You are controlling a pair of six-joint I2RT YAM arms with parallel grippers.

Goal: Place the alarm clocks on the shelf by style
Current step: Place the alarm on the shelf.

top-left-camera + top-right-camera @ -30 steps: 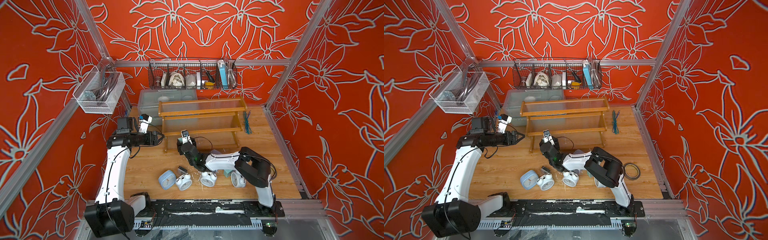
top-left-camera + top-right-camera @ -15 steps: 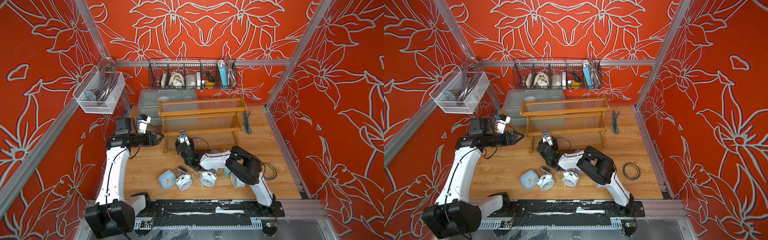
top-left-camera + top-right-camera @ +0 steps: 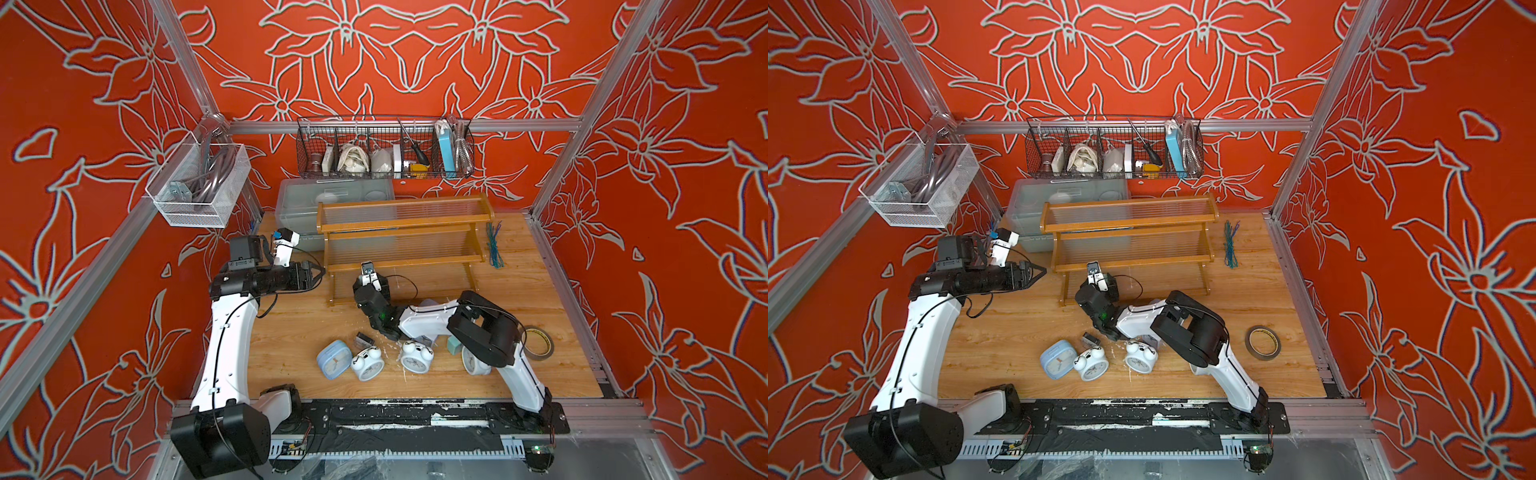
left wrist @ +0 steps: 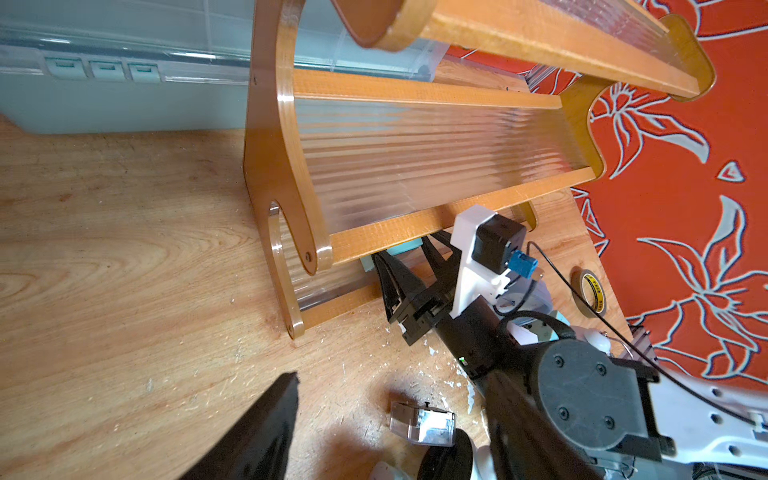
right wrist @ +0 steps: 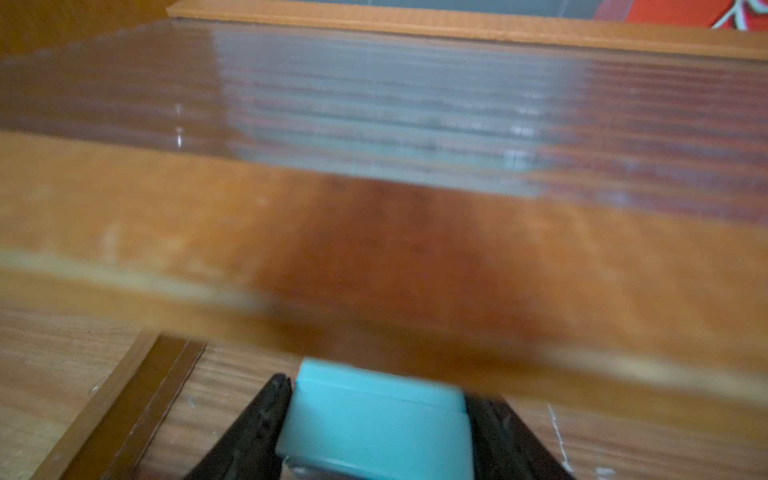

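1. The wooden surface (image 3: 291, 357) carries everything. The unsorted clocks bunch near its 6 o'clock edge and the shelf stands toward 12.
2. The shelf (image 3: 403, 223) has its long axis running from 9 to 3. In both top views its ribbed tiers show no clock on them.
3. Containers:
   - The grey bin (image 3: 299, 208) sits just behind the shelf at 11, with pale shapes blurred inside.
   - The black wire basket (image 3: 301, 153) on the back wall at 12 holds a screwdriver (image 3: 413, 150) and other oddments.
   - The white mesh basket (image 3: 195, 216) at 10 holds grey hose.
4. The right pincer (image 5: 374, 392) is roughly half parted and clamped on the teal cube (image 5: 376, 428). It points toward 12.
5. The left pincer (image 3: 314, 273) is parted and empty. It hovers off the shelf's 9 o'clock end and points toward 3.
6. Loose clocks at 6 o'clock:
   - a light-blue square clock (image 3: 334, 359);
   - two white twin-bell clocks (image 3: 368, 365);
   - a third twin-bell clock (image 3: 473, 365), half hidden by the right arm;
   - a small dark cube (image 3: 364, 340);
   - a second teal cube (image 3: 454, 345).
7. The relation that matters: the held cube sits just beneath the front rail of a lower tier, near the shelf's 9 o'clock end, with the shelf dead ahead at 12. I cannot tell whether it rests on the lowest panel or hangs clear of it. The right arm is much the nearer, so I judge the set-down to be its job.
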